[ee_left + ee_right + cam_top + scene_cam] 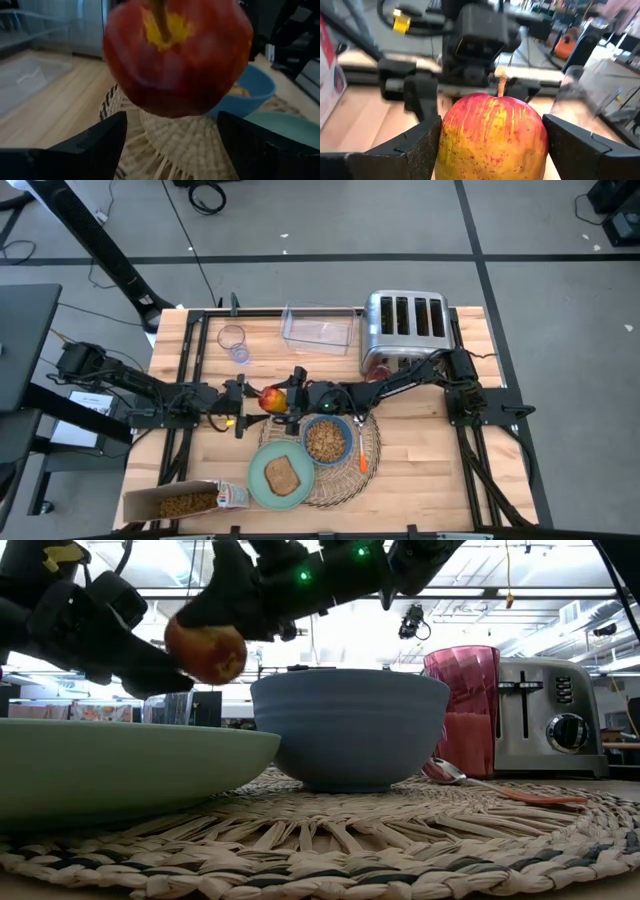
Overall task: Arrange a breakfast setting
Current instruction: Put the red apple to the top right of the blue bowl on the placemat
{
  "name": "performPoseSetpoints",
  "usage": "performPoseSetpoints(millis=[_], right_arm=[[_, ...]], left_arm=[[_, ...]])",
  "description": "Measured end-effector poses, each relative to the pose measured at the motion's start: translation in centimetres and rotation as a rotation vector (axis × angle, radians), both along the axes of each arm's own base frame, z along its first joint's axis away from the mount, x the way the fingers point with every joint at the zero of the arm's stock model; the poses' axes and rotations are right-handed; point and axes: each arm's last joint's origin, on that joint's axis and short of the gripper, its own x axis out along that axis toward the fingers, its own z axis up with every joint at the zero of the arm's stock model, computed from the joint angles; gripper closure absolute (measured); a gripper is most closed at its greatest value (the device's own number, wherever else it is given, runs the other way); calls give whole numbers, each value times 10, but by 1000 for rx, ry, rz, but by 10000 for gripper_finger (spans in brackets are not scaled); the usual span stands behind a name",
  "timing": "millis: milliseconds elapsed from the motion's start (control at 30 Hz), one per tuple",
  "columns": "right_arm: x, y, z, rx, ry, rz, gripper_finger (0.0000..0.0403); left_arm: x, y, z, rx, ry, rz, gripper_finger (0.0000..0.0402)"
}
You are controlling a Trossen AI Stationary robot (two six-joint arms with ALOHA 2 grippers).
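An orange-red apple [272, 397] hangs in the air left of the wicker placemat [345, 480]. My right gripper [288, 397], reaching in from the table's right, is shut on it. My left gripper [250, 394] faces it from the left, open, with its fingertips [107, 140] just short of the apple [175, 55]. On the mat sit the blue bowl [327, 440] with cereal, the pale green plate [280, 477] with toast, and the orange-handled spoon [361, 456]. The dark red cup [378, 367] stands by the toaster. My right gripper pinches the apple's two opposite sides [451, 135] between its two fingers [417, 147]. The fingers come level from the table's right side. The apple is held on its side, stem [502, 85] toward my left gripper, lifted clear of the table [205, 650].
A silver toaster [405, 320] stands at the back right, with a clear box [320, 328] and a clear glass [233, 342] at the back. A cereal box [185, 500] lies at the front left. The bowl and plate stand just near of the apple.
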Motion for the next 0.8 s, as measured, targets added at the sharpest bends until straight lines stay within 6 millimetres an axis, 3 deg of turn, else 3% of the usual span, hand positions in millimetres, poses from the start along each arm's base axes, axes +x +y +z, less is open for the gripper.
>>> performPoseSetpoints(millis=[233, 467, 800], right_arm=[[-4, 1, -13, -18, 153, 33, 84], [-12, 8, -7, -36, 226, 38, 84], [-22, 23, 6, -66, 252, 33, 85]], left_arm=[[-1, -2, -4, -16, 36, -55, 88], [-2, -2, -5, -22, 55, -65, 88], [-8, 0, 22, -14, -128, -63, 137]])
